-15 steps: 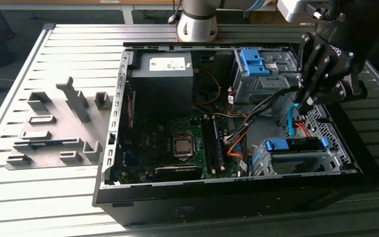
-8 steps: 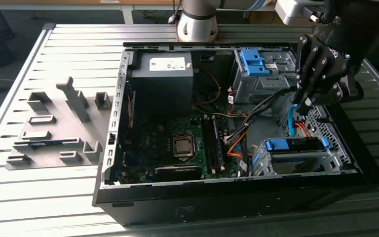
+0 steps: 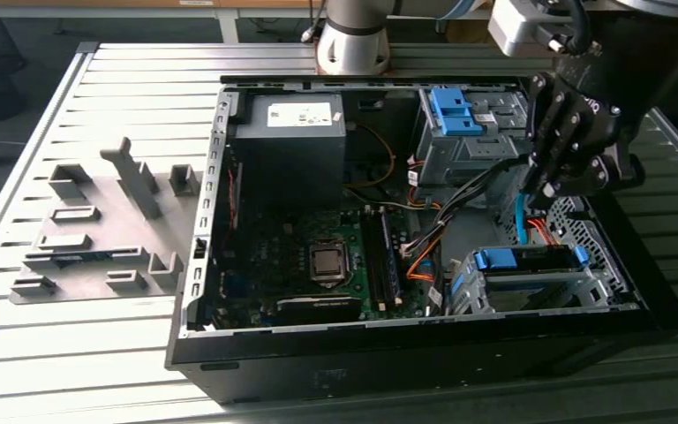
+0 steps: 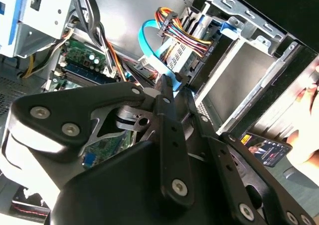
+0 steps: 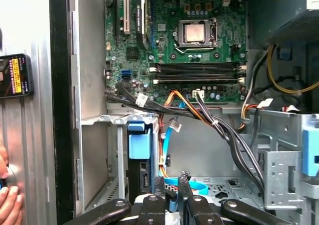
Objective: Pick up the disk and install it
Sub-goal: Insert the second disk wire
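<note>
Two dark fingers (image 5: 158,187) of the gripper (image 5: 171,182) are seen drawn almost together, with only a slit left between them and nothing gripped there; in the exterior view the gripper (image 3: 546,194) is hung over the open computer case (image 3: 198,291), towards that view's right. Just beyond the fingertips a light blue flat cable (image 5: 199,186) is looped across the case floor, and in the second wrist view the gripper (image 4: 173,85) is lined up with that same cable (image 4: 149,41). Near it the disk (image 5: 139,145) is seated in a metal drive cage (image 5: 99,120), its blue frame end turned outward; in the exterior view the disk (image 3: 528,258) is found in the cage (image 3: 604,291) at the case's near corner. Farther in, a green motherboard (image 5: 194,93) is laid flat, and white lettering is printed on it but cannot be read. A bare blue bracket (image 3: 448,110) is mounted in a second cage at the far side. A white sticker (image 3: 296,113) is fixed on the grey power supply (image 3: 292,159), its print too small to be made out. Outside the case a phone (image 5: 15,75) with a yellow label is seen at the edge of the wrist views, and a hand (image 5: 9,195) is seen near it. Grey fixtures (image 3: 103,221) are set out at the exterior view's left.
</note>
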Controlling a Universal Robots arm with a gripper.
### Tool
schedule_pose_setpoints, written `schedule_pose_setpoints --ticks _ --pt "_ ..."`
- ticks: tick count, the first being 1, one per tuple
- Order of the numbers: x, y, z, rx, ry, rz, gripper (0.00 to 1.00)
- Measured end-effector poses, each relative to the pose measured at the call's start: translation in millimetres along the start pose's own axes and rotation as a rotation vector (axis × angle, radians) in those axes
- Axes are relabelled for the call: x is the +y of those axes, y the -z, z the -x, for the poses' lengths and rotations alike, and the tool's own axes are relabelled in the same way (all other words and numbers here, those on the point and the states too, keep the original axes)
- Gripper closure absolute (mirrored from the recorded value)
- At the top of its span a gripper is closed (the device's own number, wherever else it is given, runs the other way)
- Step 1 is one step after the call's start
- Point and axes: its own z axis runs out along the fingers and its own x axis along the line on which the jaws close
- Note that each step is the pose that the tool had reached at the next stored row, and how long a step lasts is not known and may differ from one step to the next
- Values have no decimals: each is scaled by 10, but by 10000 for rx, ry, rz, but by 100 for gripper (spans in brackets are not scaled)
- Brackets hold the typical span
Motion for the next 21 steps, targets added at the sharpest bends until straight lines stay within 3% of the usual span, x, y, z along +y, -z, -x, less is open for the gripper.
schedule_pose_setpoints --ticks 3,4,7,9,13,14,17,18,21 --pt "1 -35 2 92 1 -4 76" --pt "1 -44 2 102 1 -5 83" --pt "1 -62 2 100 0 -5 84" --pt "0 -76 -17 50 0 -3 84" --pt "-3 -102 -105 -269 -8 5 84" --pt "-2 -107 -122 -391 -12 10 84" --pt "-2 -117 -164 -852 -23 27 84" --pt "-2 -122 -182 -939 -26 22 84" --pt "17 -142 -198 -967 -27 -85 84"
